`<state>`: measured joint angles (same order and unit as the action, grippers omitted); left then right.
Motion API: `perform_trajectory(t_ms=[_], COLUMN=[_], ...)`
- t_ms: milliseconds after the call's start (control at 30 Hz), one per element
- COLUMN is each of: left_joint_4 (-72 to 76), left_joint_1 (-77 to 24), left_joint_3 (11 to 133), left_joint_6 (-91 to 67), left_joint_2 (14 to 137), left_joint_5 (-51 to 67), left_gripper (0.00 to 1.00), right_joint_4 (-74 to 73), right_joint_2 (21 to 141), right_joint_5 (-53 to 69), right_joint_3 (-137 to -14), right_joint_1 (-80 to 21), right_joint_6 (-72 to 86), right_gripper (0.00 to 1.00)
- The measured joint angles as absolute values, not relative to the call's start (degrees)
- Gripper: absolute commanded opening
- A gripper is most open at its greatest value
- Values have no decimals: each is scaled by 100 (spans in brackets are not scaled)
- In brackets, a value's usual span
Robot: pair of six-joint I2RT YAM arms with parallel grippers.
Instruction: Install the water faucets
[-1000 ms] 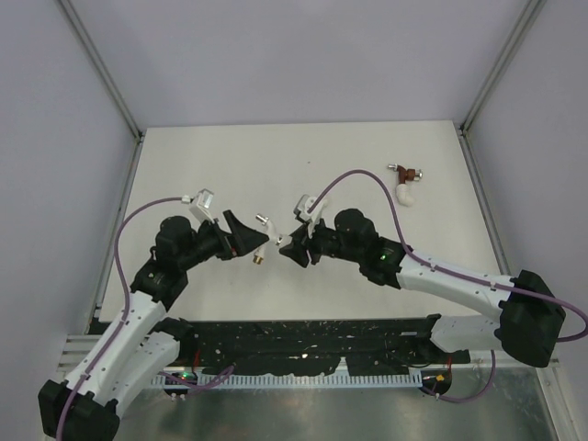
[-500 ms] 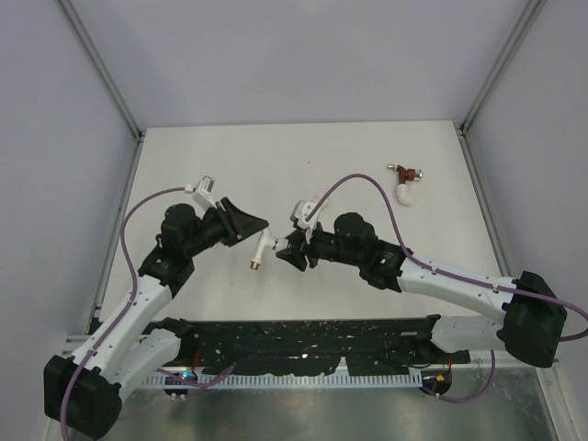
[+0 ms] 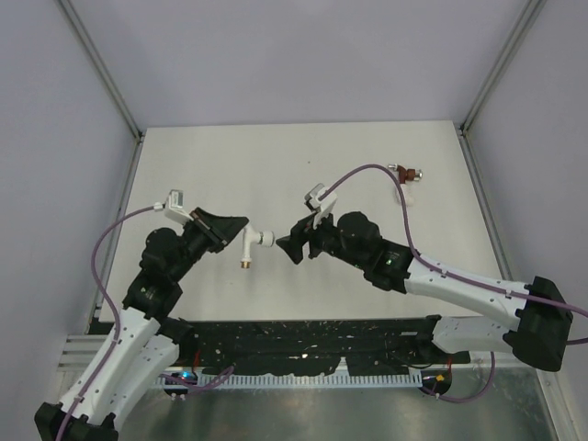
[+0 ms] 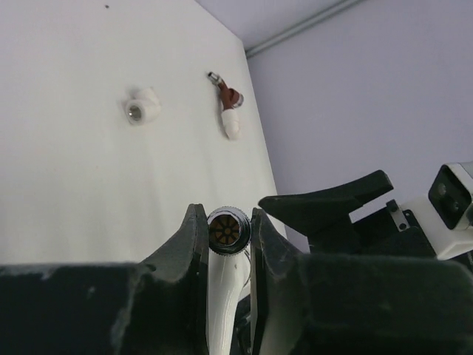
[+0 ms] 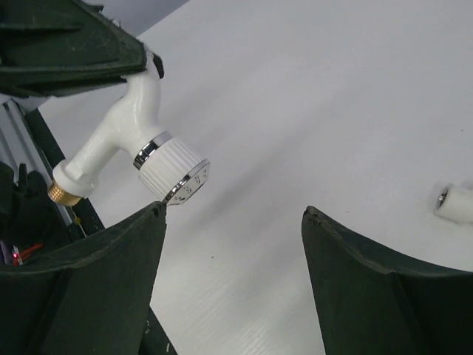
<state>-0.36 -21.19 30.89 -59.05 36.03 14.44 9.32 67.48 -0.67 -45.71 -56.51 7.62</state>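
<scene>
Left wrist view: a white faucet (image 4: 222, 296) of glossy plastic is pinched at its spout between the black fingers of the left gripper (image 4: 225, 225), with its round chrome-rimmed outlet facing the lens. In the right wrist view this T-shaped tap is seen held above the matte white worktop (image 5: 332, 89). A brass threaded end and a ribbed white knob capped in silver are shown. The right gripper (image 5: 233, 214) is spread wide just beside that knob, with nothing between its fingers. Near the worktop's far right corner a dark red faucet (image 3: 402, 171) is laid, touching a white elbow fitting (image 4: 232, 127). A short white fitting (image 4: 142, 111) is set apart from them. A purple cable (image 3: 367, 167) runs along the right arm, above the worktop.
</scene>
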Motion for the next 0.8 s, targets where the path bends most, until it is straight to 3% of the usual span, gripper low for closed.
perform_trajectory(t_ms=[300,800], left_joint_4=[-541,43], left_joint_1=[-2239,-2261], left_joint_3=[2773,2119], left_joint_6=[-6302,-7472], left_joint_2=[2652,1920], left_joint_5=[-47,-432], left_gripper=[0,0], right_joint_4=[1072,2978], right_joint_2=[6838,7413], right_joint_5=[-978,-670], right_joint_3=[-4748,-4397], right_joint_1=[-6401,-6825], right_joint_6=[2021,2185], right_gripper=[81,79])
